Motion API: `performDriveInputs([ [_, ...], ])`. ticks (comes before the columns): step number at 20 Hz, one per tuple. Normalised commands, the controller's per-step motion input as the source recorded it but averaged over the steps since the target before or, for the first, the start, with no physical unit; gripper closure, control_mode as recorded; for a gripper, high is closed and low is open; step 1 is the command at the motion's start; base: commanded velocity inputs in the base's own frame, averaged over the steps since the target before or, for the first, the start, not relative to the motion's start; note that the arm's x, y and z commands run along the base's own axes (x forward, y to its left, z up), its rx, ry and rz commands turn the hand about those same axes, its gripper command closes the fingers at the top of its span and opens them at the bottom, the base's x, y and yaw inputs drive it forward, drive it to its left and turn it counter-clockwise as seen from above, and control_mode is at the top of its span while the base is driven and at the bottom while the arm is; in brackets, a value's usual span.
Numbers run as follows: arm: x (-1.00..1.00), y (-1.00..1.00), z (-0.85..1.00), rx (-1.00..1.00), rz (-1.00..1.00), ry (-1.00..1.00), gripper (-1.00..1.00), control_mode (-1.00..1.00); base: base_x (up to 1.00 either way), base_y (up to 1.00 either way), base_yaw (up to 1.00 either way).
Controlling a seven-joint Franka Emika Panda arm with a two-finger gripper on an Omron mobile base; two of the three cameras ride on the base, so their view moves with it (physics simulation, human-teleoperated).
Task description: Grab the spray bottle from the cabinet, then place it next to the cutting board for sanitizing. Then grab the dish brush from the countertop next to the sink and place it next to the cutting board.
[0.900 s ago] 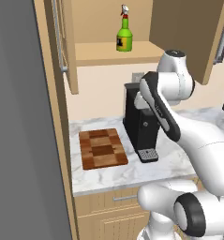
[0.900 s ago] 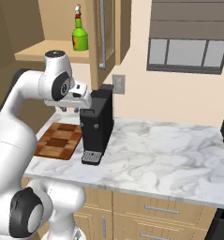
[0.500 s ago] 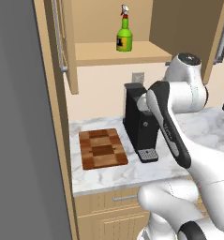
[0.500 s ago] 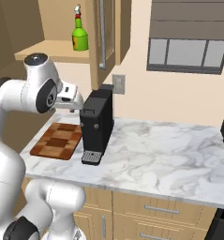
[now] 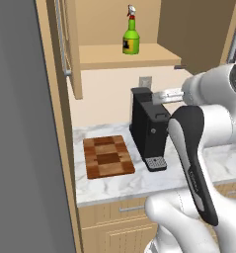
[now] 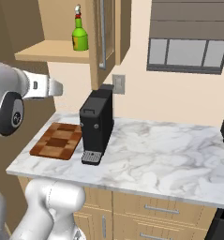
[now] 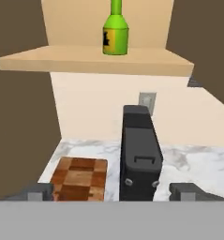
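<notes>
Spray bottle on the cabinet shelf, hand spread wide and empty

From the left: the checkered cutting board (image 5: pixel 108 157) lies flat on the marble bench (image 5: pixel 139 180), just beside a black coffee machine (image 5: pixel 149 127) to its right; above them the green spray bottle (image 5: pixel 131 37) stands upright on the shelf of the open cabinet (image 5: pixel 72 54), well apart from the hand (image 7: pixel 114 191), whose two dark fingertips (image 7: pixel 38 191) stand far apart with nothing between them, pointed toward the coffee machine and shelf.
</notes>
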Motion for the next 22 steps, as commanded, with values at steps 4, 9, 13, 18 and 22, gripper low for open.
performDriveInputs([
  [4,-0.29,0.00,0.99,0.05,0.00,-0.58,-1.00,-1.00,0.00,0.00,0.00],
  [9,-0.06,0.00,0.84,0.04,0.00,-0.54,-1.00,-1.00,0.00,0.00,0.00],
  [13,-0.01,0.00,0.58,0.01,0.00,-0.07,-1.00,-1.00,0.00,0.00,0.00],
  [18,0.08,0.00,0.35,0.00,0.00,0.05,-1.00,-1.00,0.00,0.00,0.00],
  [22,0.35,0.00,0.16,0.00,0.00,0.08,-1.00,-1.00,0.00,0.00,0.00],
])
